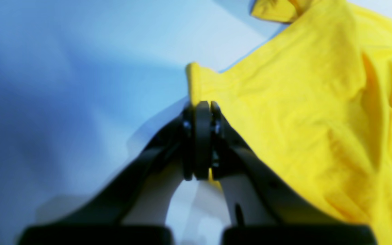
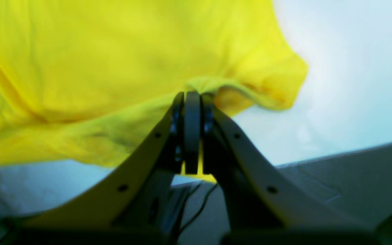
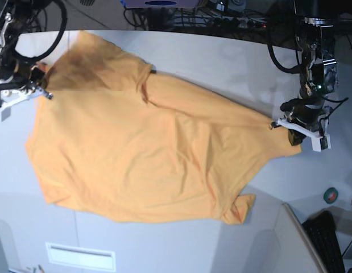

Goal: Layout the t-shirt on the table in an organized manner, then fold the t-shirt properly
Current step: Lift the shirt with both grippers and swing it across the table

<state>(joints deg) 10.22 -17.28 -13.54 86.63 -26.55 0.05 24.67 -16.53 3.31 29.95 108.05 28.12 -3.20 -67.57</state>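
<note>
Left gripper: the left gripper (image 1: 201, 112) fills the near foreground of its wrist view, jaws pressed together on a corner of the t-shirt (image 1: 301, 112); a sliver of yellow cloth shows between them lower down.
Right gripper: the right gripper (image 2: 192, 98) is likewise pinched on a bunched fold of the t-shirt (image 2: 114, 61), the cloth humped up just above its tips.
Why held so: each gripper holds an opposite end of the shirt, which looks like a way to pull the cloth taut and spread it out before any fold.
Where the shirt is: in the base view the t-shirt (image 3: 141, 148) lies spread over the table (image 3: 221, 57), stretched between the left gripper (image 3: 292, 132) and the right gripper (image 3: 36, 85), a long crease running toward the left gripper.
State of layout: my judgement is that it is not yet tidy; one small flap curls up at the near edge, away from both grippers.
Hard to see: both wrist views are blurred, so which part of the shirt each gripper holds is unclear.
Cut off: the right gripper's tips are partly lost against cables and dark cloth in the base view.
</note>
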